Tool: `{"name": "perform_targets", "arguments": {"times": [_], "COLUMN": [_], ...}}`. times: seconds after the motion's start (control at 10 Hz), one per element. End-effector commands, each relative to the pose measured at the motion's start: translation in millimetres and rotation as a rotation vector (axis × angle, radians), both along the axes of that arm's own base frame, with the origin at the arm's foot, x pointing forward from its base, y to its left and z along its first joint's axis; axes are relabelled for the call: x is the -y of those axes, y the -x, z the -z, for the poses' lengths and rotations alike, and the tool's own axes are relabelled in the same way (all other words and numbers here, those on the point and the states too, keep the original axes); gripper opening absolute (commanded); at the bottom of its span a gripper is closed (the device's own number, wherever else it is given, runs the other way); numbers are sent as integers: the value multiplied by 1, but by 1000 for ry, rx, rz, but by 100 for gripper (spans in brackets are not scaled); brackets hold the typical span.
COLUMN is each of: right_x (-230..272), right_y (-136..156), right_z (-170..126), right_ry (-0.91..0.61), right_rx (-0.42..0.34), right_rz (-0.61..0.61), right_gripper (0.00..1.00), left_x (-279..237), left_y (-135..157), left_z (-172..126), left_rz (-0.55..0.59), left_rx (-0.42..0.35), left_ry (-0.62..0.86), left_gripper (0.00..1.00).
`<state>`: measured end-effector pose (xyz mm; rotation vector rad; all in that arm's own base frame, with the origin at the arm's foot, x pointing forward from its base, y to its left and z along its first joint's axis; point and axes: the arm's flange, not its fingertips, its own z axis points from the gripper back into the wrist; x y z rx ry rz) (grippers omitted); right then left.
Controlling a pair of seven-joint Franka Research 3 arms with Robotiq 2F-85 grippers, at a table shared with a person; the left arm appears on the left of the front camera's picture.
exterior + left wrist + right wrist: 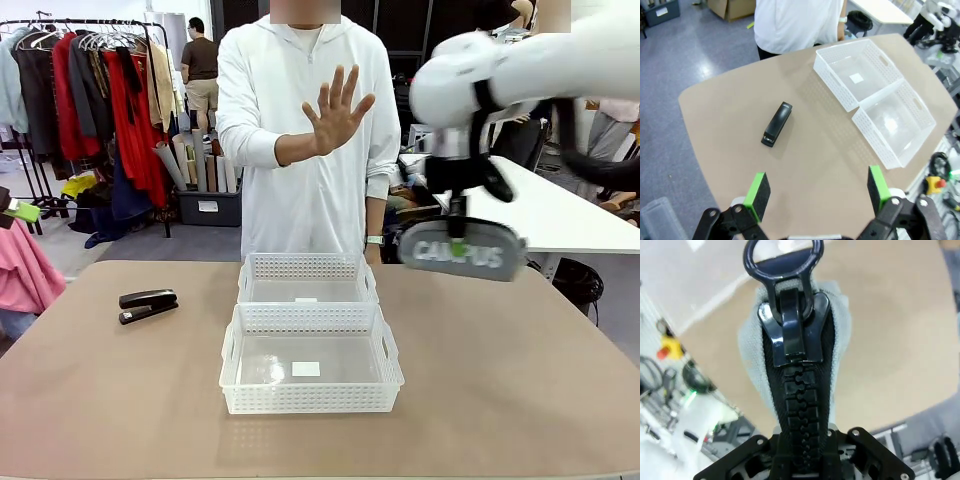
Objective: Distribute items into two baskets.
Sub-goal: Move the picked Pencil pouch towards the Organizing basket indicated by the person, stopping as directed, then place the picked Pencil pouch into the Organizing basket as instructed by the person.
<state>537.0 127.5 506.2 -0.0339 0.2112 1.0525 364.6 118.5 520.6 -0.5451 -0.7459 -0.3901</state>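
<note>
My right gripper (459,222) is shut on the grey "CAMPUS" pouch (462,249), which hangs in the air above the table's far right, to the right of the baskets. In the right wrist view the pouch's black zipper (792,365) rises between my fingers. The black stapler (148,304) lies on the table's left; it also lies ahead of my open left gripper (819,192), high above the table. Two white lattice baskets stand end to end in the middle: the near basket (311,397) and the far basket (306,265), both with nothing inside.
A person in a white hoodie stands at the far side, one hand (335,110) raised with the palm toward me. A clothes rack (100,90) stands at the back left and a white table (560,215) at the back right. Bare tabletop lies either side of the baskets.
</note>
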Motion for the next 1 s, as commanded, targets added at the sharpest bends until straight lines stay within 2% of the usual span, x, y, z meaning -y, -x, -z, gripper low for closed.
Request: {"name": "perform_targets", "arguments": {"times": [0.0,0.3,0.4,0.9], "right_x": [27,44,43,43], "right_y": [49,72,64,64], "right_z": [-1,4,-8,-8], "right_ry": [-37,-69,-16,-16], "right_rx": [25,35,2,2], "right_rz": [-29,-7,14,14], "right_gripper": [0,0,0,0], "left_x": [0,0,0,0], "left_y": [-1,-1,-1,-1], "left_z": [0,0,0,0], "left_rz": [2,2,2,2], "left_rx": [13,13,13,13], "left_ry": [14,14,14,14], "left_gripper": [100,100,100,100]}}
